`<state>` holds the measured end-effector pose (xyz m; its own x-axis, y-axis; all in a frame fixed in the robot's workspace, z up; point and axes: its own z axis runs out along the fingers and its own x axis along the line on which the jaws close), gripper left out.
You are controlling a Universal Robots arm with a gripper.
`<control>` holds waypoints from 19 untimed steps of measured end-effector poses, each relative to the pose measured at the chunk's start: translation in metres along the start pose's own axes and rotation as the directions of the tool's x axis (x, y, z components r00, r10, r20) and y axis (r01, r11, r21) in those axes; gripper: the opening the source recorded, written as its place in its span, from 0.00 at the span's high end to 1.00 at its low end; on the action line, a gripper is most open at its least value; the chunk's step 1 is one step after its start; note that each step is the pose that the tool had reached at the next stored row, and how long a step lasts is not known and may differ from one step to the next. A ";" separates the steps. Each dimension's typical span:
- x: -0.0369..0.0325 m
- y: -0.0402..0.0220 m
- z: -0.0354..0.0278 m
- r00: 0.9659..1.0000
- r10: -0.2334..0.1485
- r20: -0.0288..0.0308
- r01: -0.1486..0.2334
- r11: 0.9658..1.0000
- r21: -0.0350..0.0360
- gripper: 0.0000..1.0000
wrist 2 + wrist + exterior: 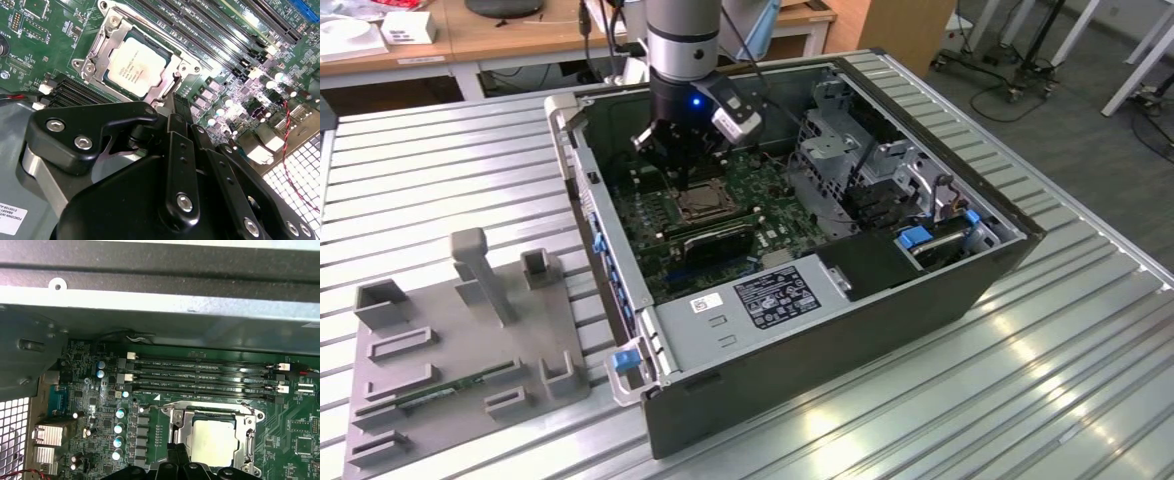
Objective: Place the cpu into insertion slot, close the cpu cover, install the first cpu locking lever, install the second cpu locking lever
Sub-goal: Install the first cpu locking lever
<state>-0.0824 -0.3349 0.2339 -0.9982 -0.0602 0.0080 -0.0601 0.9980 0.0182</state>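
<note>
One arm works inside the case (854, 300). In the exterior view, we see the gripper (683, 172) hanging low, with the slot (699, 204) just below at its six o'clock.

In the second wrist view, the cpu (134, 62) sits in the slot. The cover (96, 65) lies flat around it, and the fingers (176, 135) are pinched together, gripping nothing we can see, at its edge.

The first wrist view agrees.

We judge the lever step is in hand. It calls for fine aim at a thin lever.

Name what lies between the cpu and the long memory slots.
In the first wrist view, beyond the cpu: the cpu cover's silvery edge, then a strip of green board before the memory slots.
</note>
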 end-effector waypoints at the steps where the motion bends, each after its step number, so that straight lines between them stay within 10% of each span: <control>1: 0.0000 0.0000 0.0000 1.000 0.000 0.000 0.000 1.000 0.000 0.89; 19: 0.0049 0.0003 -0.0003 1.000 0.000 0.003 0.000 1.000 0.000 0.89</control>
<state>-0.0872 -0.3349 0.2342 -0.9982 -0.0603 0.0052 -0.0602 0.9980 0.0179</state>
